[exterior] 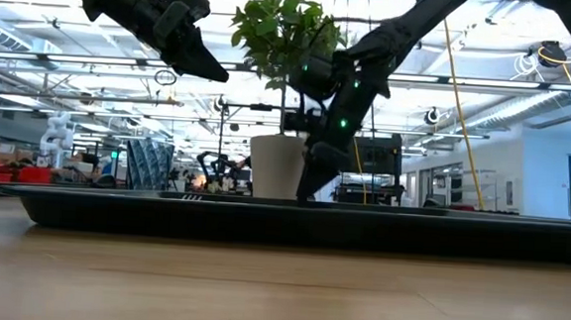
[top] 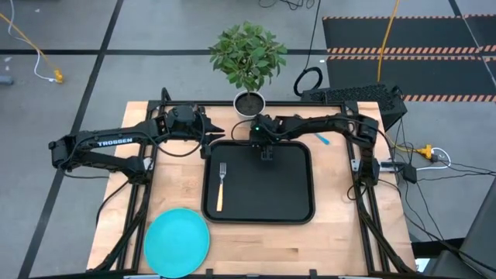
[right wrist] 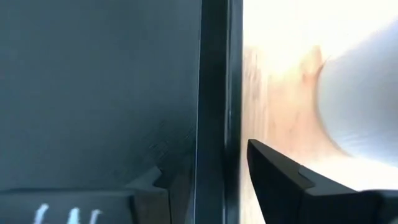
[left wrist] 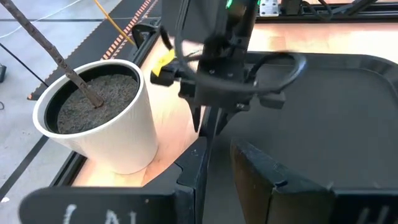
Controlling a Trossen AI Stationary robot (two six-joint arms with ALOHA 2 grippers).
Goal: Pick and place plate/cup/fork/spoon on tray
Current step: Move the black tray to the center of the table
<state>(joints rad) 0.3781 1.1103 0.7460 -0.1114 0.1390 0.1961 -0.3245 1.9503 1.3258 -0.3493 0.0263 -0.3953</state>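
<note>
The black tray (top: 294, 194) lies mid-table with the fork (top: 221, 186) flat on its left part. The turquoise plate (top: 177, 242) rests on the table near the front left. The blue-handled spoon (top: 320, 139) lies on the wood past the tray's far right corner. The cup is out of view. My right gripper (right wrist: 211, 186) is open at the middle of the tray's far rim (right wrist: 214, 93). It points steeply down, one finger over the tray floor and one over the wood outside, and holds nothing. My left gripper (left wrist: 217, 174) hovers above the far left corner, fingers narrowly apart and empty.
A white pot (top: 249, 102) with a green plant stands just beyond the tray's far rim, close to my right gripper. Bare wood lies right of the tray and along the front edge. Cables run along both sides of the table.
</note>
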